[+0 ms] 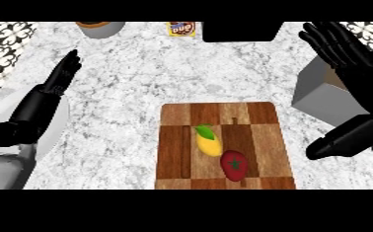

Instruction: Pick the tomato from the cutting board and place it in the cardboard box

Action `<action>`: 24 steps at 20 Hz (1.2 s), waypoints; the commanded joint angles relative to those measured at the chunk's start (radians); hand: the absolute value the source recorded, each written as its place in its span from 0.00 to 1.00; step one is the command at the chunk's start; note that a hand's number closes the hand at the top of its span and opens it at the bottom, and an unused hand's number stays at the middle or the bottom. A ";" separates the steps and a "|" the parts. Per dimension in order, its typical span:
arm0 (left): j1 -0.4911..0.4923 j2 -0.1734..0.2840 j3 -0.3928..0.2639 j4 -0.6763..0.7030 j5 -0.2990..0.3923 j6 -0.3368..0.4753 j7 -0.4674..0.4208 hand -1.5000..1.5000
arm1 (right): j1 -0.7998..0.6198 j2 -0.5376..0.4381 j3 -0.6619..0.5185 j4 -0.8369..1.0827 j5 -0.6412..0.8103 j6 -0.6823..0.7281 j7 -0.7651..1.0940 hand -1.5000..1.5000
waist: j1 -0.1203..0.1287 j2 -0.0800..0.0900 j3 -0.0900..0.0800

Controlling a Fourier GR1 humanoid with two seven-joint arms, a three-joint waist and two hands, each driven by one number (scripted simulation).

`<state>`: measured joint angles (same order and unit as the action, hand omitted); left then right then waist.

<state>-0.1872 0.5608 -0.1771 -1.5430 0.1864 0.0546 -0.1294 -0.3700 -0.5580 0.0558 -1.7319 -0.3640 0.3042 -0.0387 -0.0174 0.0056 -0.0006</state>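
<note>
The red tomato (235,165) is lying on the wooden cutting board (178,127), near the board's front edge, and nothing is holding it. A yellow fruit with a green leaf (208,140) is lying just beside it, so close that the two may be touching, though I cannot tell for sure. The right hand (336,46) is hanging high at the right side with its fingers straight and spread wide, and it is holding nothing. It is sitting over the grey cardboard box (320,90), which is standing on the counter (116,88) just right of the board. The left hand (62,75) is resting open at the left edge, fingers straight. I am thinking the step now is reaching for the tomato, and the right hand is the nearer one. To do it well, the hand should be coming down on the tomato from the front-right side, away from the yellow fruit, so the fruit is not getting bumped or grabbed too. The fingers should be staying wide until they are around the tomato. After that, the box is near, so the carry is short.
</note>
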 commanded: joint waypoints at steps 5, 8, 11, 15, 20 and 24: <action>-0.040 -0.043 -0.072 0.007 -0.056 -0.015 0.032 0.50 | 0.034 -0.137 0.022 0.059 0.316 0.205 -0.460 0.00 | 0.020 0.000 0.004; -0.041 -0.059 -0.066 0.059 -0.047 -0.046 -0.007 0.50 | 0.042 -0.145 0.052 0.068 0.475 0.157 -0.597 0.00 | 0.020 0.000 0.002; -0.002 -0.049 -0.048 0.011 -0.041 -0.058 -0.010 0.50 | 0.056 -0.218 0.052 0.047 0.532 0.191 -0.609 0.00 | 0.022 -0.006 0.001; -0.056 -0.072 -0.056 0.037 -0.069 -0.028 0.034 0.50 | 0.054 -0.261 0.195 -0.106 0.729 0.175 -0.505 0.00 | 0.007 -0.009 0.000; -0.048 -0.067 -0.036 0.031 -0.057 -0.059 0.045 0.50 | 0.086 -0.268 0.300 -0.292 0.844 0.234 -0.337 0.00 | 0.008 -0.011 0.000; -0.048 -0.124 -0.080 0.026 -0.137 0.005 0.041 0.50 | 0.086 -0.245 0.391 -0.428 0.959 0.276 -0.174 0.00 | 0.004 -0.011 -0.001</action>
<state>-0.2275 0.4830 -0.2237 -1.5241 0.1079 0.0168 -0.0895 -0.2967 -0.8144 0.3676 -2.0336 0.4988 0.5437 -0.3454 -0.0074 -0.0052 -0.0010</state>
